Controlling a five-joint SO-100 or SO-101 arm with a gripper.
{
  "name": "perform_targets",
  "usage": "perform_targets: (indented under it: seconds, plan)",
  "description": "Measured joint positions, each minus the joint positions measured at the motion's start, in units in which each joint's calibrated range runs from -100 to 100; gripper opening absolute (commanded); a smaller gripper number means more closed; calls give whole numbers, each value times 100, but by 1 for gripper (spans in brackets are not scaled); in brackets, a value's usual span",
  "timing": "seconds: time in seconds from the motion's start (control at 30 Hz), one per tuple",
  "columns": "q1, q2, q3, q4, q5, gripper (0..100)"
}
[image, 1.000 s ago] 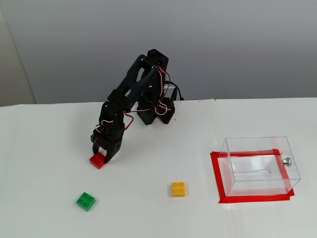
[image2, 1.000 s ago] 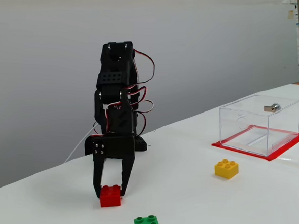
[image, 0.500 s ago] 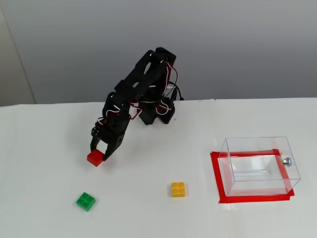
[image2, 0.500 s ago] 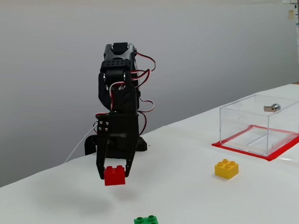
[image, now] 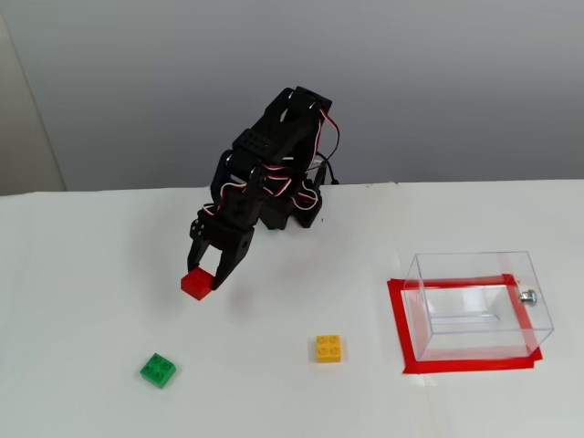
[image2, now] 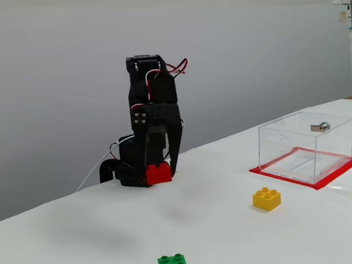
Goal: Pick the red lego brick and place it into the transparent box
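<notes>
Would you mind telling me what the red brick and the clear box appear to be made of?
The red lego brick, held in the gripper, looks like glossy moulded plastic: uniform bright colour, crisp edges. The transparent box seems clear rigid plastic, possibly acrylic: see-through walls with bright edge reflections. Its small knob looks like shiny metal.

The tool [image2: 162, 170] grips the red lego brick [image2: 158, 174] (lifted clear off the table [image2: 230, 231]).

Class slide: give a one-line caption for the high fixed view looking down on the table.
Claw holds the red lego brick; the transparent box sits empty at right.
</notes>
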Motion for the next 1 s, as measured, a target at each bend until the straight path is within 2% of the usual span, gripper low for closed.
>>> perform_targets:
  seconds: [0.3, 1.0]
  plan:
    - [-1592, -609, -750, 626, -107, 14]
    - [-5182, -854, -1889, 643, -73, 14]
